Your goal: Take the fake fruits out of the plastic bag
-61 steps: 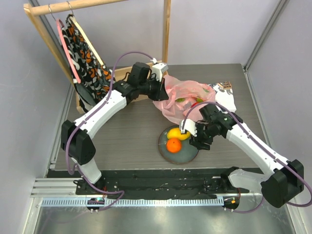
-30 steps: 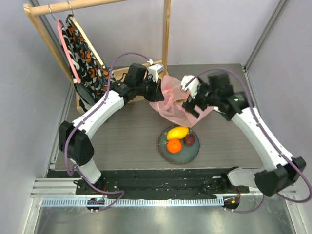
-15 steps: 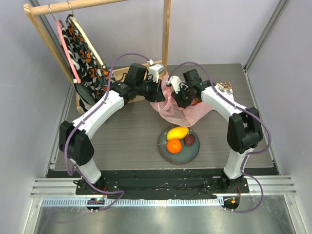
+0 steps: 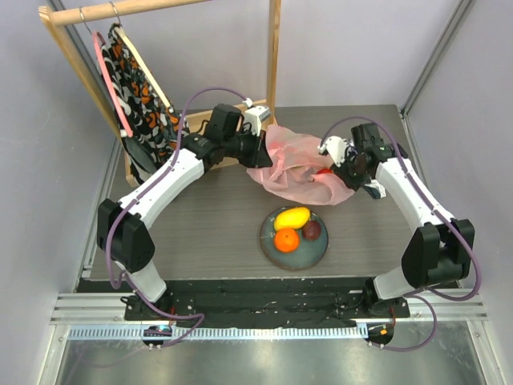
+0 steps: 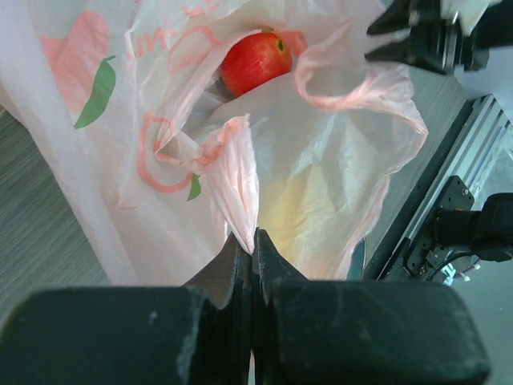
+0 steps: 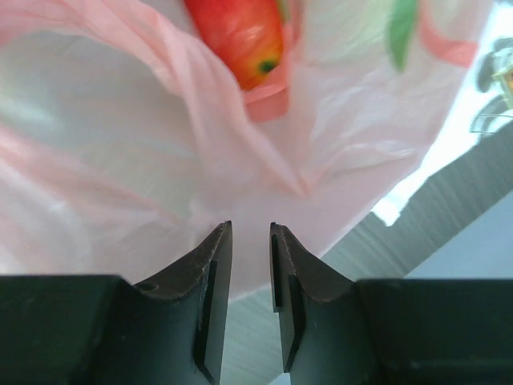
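Observation:
The pink plastic bag [image 4: 292,160] lies crumpled at the back middle of the table. My left gripper [image 4: 261,149] is shut on a fold of the bag's edge [image 5: 240,184] and holds it up. A red apple [image 4: 323,171] lies inside the bag, and it also shows in the left wrist view [image 5: 255,62] and the right wrist view [image 6: 240,32]. My right gripper [image 4: 340,166] is at the bag's right side, its jaws [image 6: 250,233] a little apart and empty, just short of the bag [image 6: 160,144]. A mango [image 4: 292,216], an orange [image 4: 286,239] and a dark purple fruit [image 4: 312,230] lie on the plate [image 4: 276,255].
A wooden rack [image 4: 275,48] with a patterned garment [image 4: 140,96] on a pink hanger stands at the back left. A white printed cloth [image 4: 374,152] lies under the bag's right end. A metal rail [image 5: 433,200] runs along the table's near edge.
My right gripper left the dark purple fruit on the plate, swung up to the bag's middle, then drew back to the bag's right side. The left gripper kept its hold.

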`<state>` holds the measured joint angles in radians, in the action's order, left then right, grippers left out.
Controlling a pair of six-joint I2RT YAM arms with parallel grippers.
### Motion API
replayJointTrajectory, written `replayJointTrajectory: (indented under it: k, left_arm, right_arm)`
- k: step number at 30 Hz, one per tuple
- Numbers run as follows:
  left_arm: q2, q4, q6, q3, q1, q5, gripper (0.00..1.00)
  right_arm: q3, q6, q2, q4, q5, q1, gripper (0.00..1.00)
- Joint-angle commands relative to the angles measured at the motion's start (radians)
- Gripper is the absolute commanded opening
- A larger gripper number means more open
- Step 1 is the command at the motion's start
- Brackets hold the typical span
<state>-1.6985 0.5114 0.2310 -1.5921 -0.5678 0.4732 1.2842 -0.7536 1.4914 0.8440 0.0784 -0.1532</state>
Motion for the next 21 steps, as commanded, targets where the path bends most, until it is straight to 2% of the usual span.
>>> replayJointTrajectory:
  k: [1,6,11,17,21]
  left_arm:
    - [0.016,-0.053,0.027,-0.035,-0.004,0.044,0.0]
    - [0.011,-0.057,0.031,-0.051,-0.026,0.045,0.0]
    - [0.011,-0.059,0.024,-0.051,-0.041,0.039,0.0]
    - [0.008,-0.057,0.027,-0.057,-0.047,0.038,0.0]
    - [0.016,-0.05,0.036,-0.062,-0.047,0.004,0.0]
  right_arm:
    - [-0.03,-0.038,-0.002,0.052,-0.029,-0.022,0.33]
    - [0.107,0.022,0.02,0.055,-0.029,-0.023,0.33]
    - [0.351,0.039,0.024,0.076,0.055,-0.075,0.37]
    - [0.346,0.053,0.084,0.038,0.11,-0.233,0.39]
    - [0.296,0.111,0.148,0.006,0.155,-0.263,0.37]
